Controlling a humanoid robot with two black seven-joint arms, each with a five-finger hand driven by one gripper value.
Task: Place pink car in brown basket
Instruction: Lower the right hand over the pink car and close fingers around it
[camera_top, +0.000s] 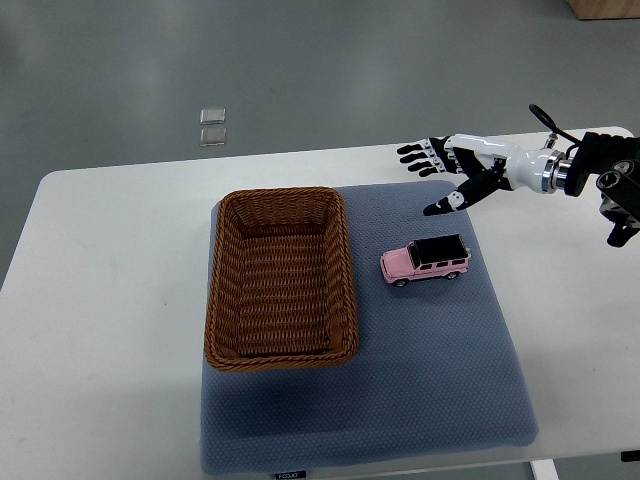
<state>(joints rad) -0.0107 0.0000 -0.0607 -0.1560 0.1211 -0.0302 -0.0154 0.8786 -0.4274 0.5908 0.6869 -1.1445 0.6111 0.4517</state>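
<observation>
Grey mat on white desk; brown wicker basket empty, pink car just right of it (likely light, rigid, free-rolling: pinch across its sides); right robot hand hovers beyond, fingers spread, holding nothing.

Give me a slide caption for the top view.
Open right hand hovers beyond the pink car, which sits on the mat beside the empty basket.

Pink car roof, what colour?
Black, on the pink car; clear in the top view.
</observation>
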